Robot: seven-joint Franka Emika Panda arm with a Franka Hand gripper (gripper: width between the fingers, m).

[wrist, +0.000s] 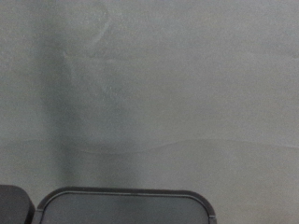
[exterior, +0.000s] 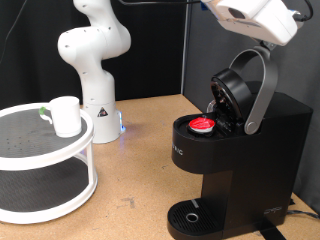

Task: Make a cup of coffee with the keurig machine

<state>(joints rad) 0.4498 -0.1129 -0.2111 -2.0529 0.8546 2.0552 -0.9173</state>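
Observation:
The black keurig machine stands at the exterior view's right with its silver-grey lid handle raised open. A small pod with a red top sits in the open brew chamber. The white cup stands on the top shelf of a round white rack at the exterior view's left. Only part of the white hand shows at the top right, above the lid; its fingers are out of view. The wrist view shows a blurred grey backdrop and a dark rounded edge, no fingers.
The white robot arm's base stands at the back centre with a small blue light at its foot. The wooden table lies between rack and machine. The round drip tray sits at the machine's foot.

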